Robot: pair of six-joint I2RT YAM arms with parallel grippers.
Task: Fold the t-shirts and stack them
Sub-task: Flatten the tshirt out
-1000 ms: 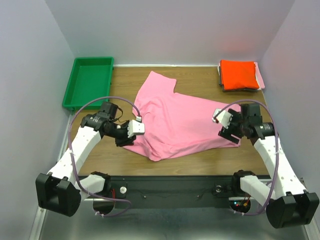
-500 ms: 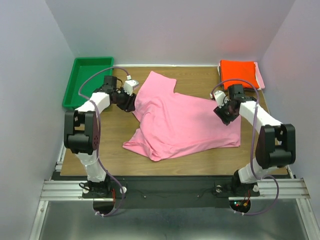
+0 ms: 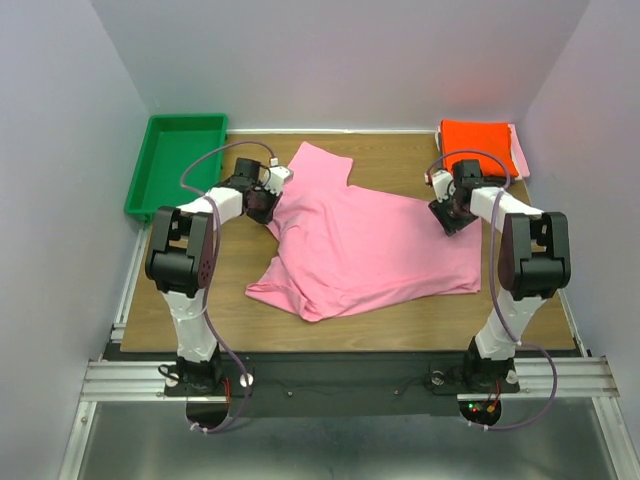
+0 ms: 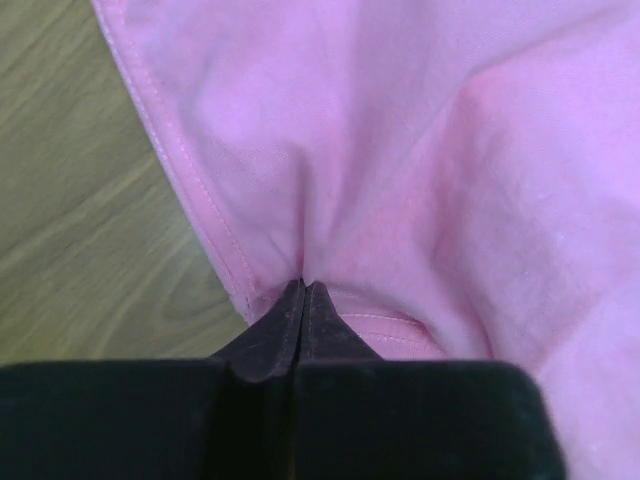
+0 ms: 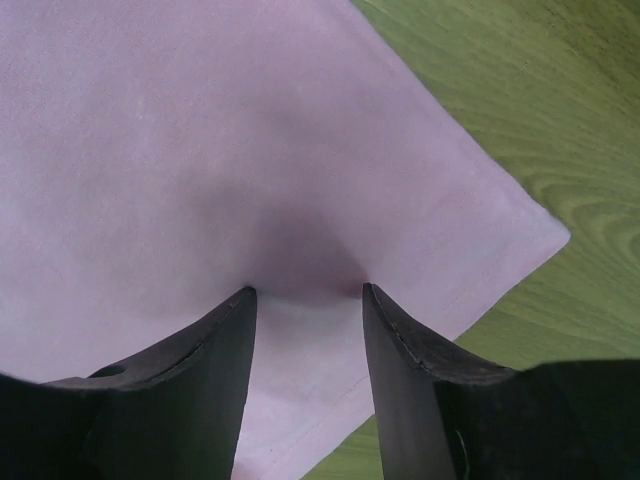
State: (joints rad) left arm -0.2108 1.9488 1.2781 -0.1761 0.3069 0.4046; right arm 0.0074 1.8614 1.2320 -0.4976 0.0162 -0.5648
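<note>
The pink t-shirt (image 3: 370, 240) lay wrinkled across the middle of the worktop (image 3: 400, 165), its long axis from 9 to 3 o'clock between the two arms. The left end effector (image 4: 303, 290), pressed together, pinched the shirt's edge at 10 o'clock. The right end effector (image 5: 305, 290) stood spread over the 2 o'clock corner, fingertips on the cloth, not yet gripping. Both arms reached far forward, wrists turned inward.

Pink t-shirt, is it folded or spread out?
Spread out, not folded: the pink t-shirt lies open across the table, a sleeve showing, its near-left corner rumpled.
</note>
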